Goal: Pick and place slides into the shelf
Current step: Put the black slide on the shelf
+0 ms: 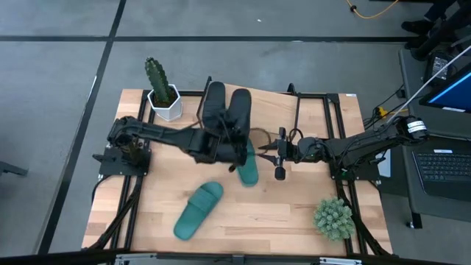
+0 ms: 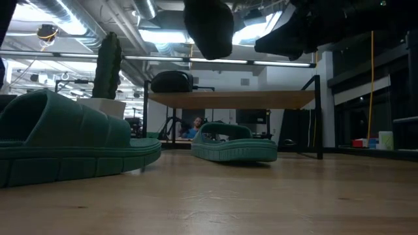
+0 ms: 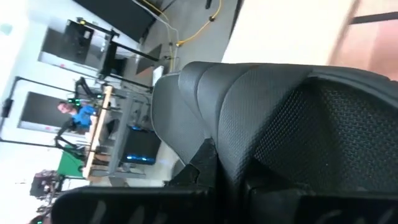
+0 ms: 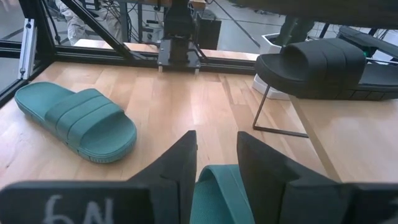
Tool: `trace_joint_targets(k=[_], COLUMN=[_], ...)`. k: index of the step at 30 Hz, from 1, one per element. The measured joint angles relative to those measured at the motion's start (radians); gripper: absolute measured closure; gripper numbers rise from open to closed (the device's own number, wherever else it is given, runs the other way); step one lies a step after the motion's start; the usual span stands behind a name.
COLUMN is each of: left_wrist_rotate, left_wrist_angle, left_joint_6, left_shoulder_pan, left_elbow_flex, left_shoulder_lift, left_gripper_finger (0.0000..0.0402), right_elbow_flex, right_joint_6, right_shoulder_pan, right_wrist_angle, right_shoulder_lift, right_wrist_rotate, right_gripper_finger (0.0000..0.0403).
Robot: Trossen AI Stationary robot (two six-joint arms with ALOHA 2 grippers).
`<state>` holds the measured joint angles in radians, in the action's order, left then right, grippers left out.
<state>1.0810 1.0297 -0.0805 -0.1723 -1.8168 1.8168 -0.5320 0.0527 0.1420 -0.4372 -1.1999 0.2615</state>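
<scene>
Two black slides show at the far side of the table. One point(image 1: 213, 103) lies on the shelf's wooden board point(image 2: 261, 99), near its left end, also seen as the black slide point(image 4: 317, 67). My left gripper point(image 1: 221, 146) is shut on the other black slide point(image 1: 240, 116), which is lifted high point(image 2: 209, 26). One teal slide point(image 1: 197, 210) lies flat on the table, near the middle. The second teal slide point(image 1: 249, 168) lies on its sole in front of the shelf point(image 2: 232, 145). My right gripper point(image 1: 280, 158) hovers open above it, clear of it. My left gripper holds the black slide, lifted clear of the table and the shelf. In the left wrist view the slide's wide strap point(image 3: 249, 93) and textured footbed point(image 3: 348, 118) take up the middle and right of the picture. The place where the fingers meet it is hidden by the slide itself.
A cactus in a white pot point(image 1: 162, 92) stands at the table's far left corner. A round spiky plant point(image 1: 333, 218) sits near the near right corner. The shelf's thin black legs point(image 4: 264, 109) stand on the table. A person in blue point(image 2: 196, 127) is in the room beyond.
</scene>
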Motion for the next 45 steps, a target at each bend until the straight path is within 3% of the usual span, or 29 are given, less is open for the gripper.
trace_joint_targets(k=[8, 29, 45], left_wrist_rotate=[-0.002, 0.005, 0.0], left_wrist_angle=[-0.119, -0.13, -0.392], left_joint_6=[-0.115, -0.205, -0.405], left_shoulder_pan=[0.064, 0.076, 0.182], left_elbow_flex=[0.0, 0.0, 0.0], left_shoulder_lift=[0.0, 0.0, 0.068], left_gripper_finger=[0.0399, 0.0399, 0.0399], right_elbow_flex=[0.0, 0.0, 0.0], right_joint_6=[-0.001, 0.015, -0.044], right_shoulder_pan=[0.0, -0.004, -0.004], right_wrist_angle=[0.005, -0.021, 0.044], right_shoulder_lift=[0.0, 0.0, 0.0], right_wrist_rotate=[0.0, 0.0, 0.0], right_gripper_finger=[0.0286, 0.0286, 0.0286])
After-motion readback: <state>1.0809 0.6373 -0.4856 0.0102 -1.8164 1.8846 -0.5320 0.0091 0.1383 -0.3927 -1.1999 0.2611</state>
